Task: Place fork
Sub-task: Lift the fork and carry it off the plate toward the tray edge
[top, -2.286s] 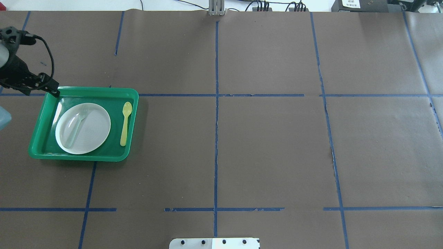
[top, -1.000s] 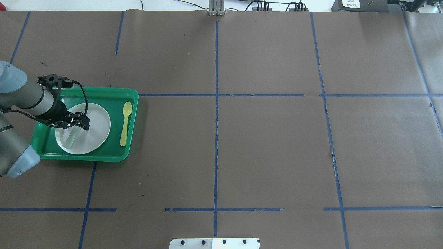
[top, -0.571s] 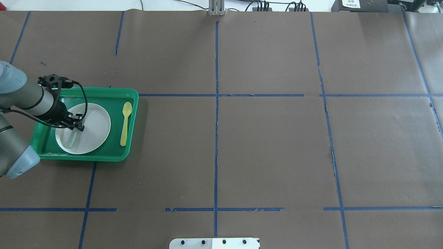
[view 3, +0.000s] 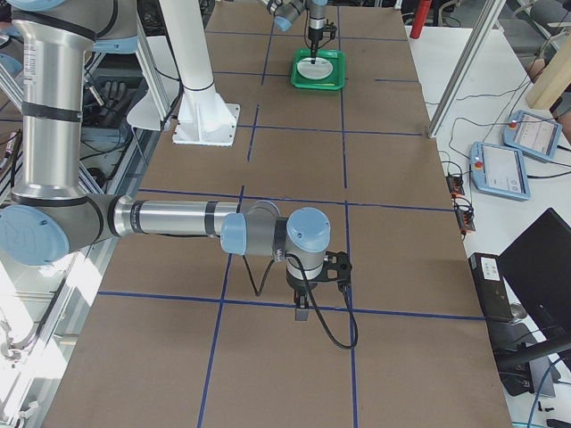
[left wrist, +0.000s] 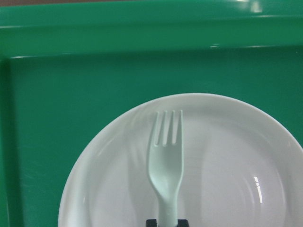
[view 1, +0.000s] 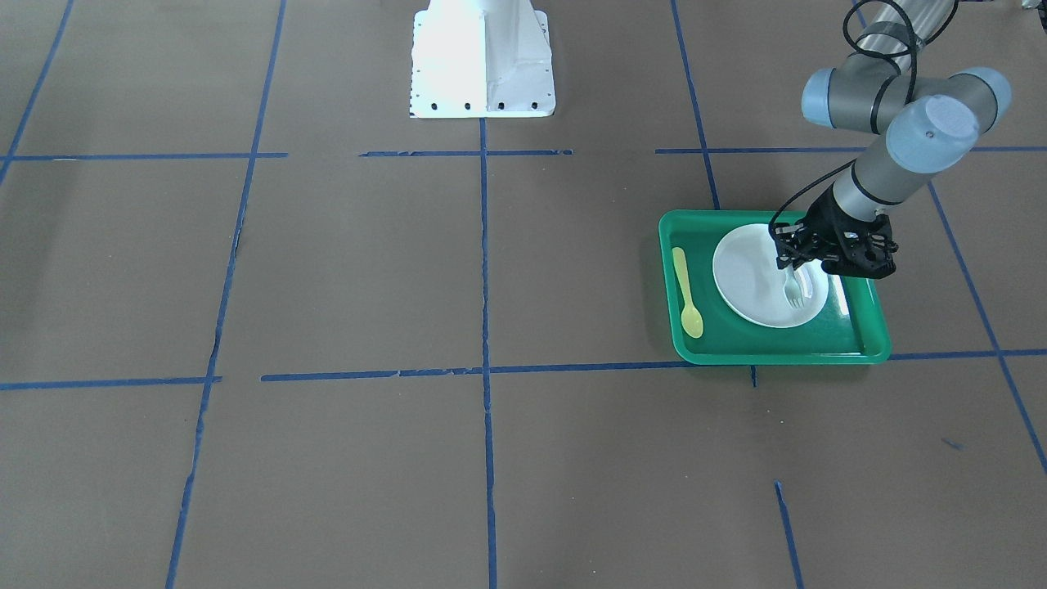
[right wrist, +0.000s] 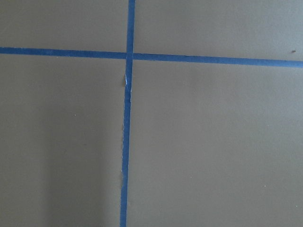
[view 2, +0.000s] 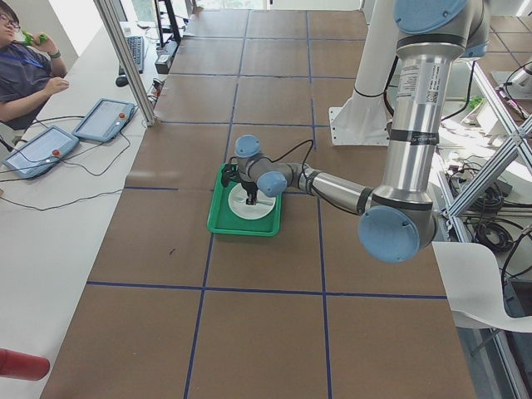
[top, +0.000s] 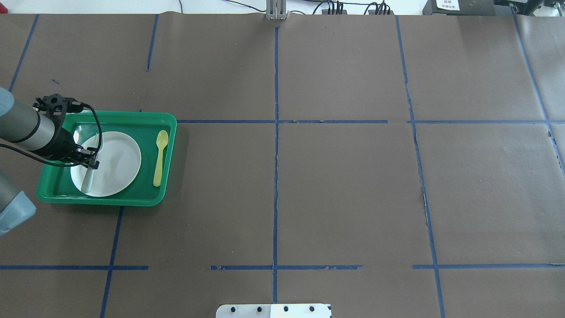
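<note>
The pale fork (left wrist: 165, 161) is clamped by its handle in my left gripper (top: 91, 164), which is shut on it over the left part of the white plate (top: 117, 163). The tines point to the tray's far side and hang just above the plate (left wrist: 227, 161). In the front-facing view the fork (view 1: 792, 288) sticks out below the gripper (view 1: 795, 263). The plate lies in a green tray (top: 145, 119). My right gripper (view 3: 302, 312) shows only in the right side view, low over bare table; I cannot tell whether it is open or shut.
A yellow spoon (top: 159, 157) lies in the tray to the right of the plate. The tray's raised rim (left wrist: 94, 71) runs just beyond the plate. Brown paper with blue tape lines (top: 276, 176) covers the table. The robot's white base (view 1: 481, 57) stands at the near edge.
My left arm came from beyond the tray's far left corner over the plate, closed on the fork, and has shifted a little left with it.
</note>
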Controlling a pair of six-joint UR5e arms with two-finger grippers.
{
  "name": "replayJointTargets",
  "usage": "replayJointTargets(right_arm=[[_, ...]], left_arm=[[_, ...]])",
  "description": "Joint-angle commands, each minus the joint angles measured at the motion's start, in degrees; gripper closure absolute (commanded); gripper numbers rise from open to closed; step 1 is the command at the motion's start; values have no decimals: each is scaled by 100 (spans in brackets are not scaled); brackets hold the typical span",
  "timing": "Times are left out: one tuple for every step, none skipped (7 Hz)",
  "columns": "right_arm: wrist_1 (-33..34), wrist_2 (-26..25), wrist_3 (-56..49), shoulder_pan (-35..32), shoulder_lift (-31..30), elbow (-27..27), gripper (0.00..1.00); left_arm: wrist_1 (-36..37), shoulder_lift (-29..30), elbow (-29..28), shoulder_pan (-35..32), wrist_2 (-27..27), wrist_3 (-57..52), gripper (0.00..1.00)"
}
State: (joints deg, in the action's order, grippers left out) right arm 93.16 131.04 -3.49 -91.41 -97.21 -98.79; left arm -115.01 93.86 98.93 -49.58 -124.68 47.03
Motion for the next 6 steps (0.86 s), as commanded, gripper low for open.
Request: replayJointTargets(right_arm=[[0, 0, -2, 0, 0, 0, 0], [0, 0, -2, 0, 0, 0, 0], [0, 0, 6, 0, 0, 0, 0], [0, 0, -2, 0, 0, 0, 0], [0, 0, -2, 0, 0, 0, 0], [0, 0, -2, 0, 0, 0, 0]], left_arm=[[23, -324, 163, -331, 14, -10, 100], [-21, -368, -47, -376, 31, -1, 100], [-30, -360, -136, -377, 32, 25, 100], [-30, -351, -180, -385, 23, 43, 100], [-30, -308, -294, -473, 23, 17, 100], [-30, -290, -408, -473, 23, -1, 100]])
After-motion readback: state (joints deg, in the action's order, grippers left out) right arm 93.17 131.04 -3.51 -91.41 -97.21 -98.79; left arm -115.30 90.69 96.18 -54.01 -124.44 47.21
